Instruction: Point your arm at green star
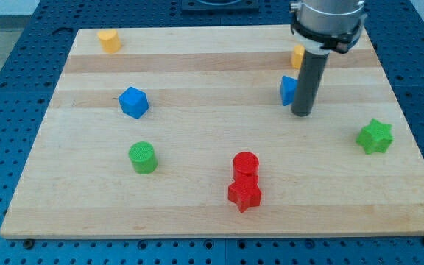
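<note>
The green star lies on the wooden board near the view's right edge. My tip stands on the board to the star's left and slightly above it, about a hundred pixels away, not touching it. The rod partly hides a blue block just to its left and a yellow block behind it.
A red cylinder and red star touch each other at bottom centre. A green cylinder and a blue block lie on the left. A yellow block sits at top left.
</note>
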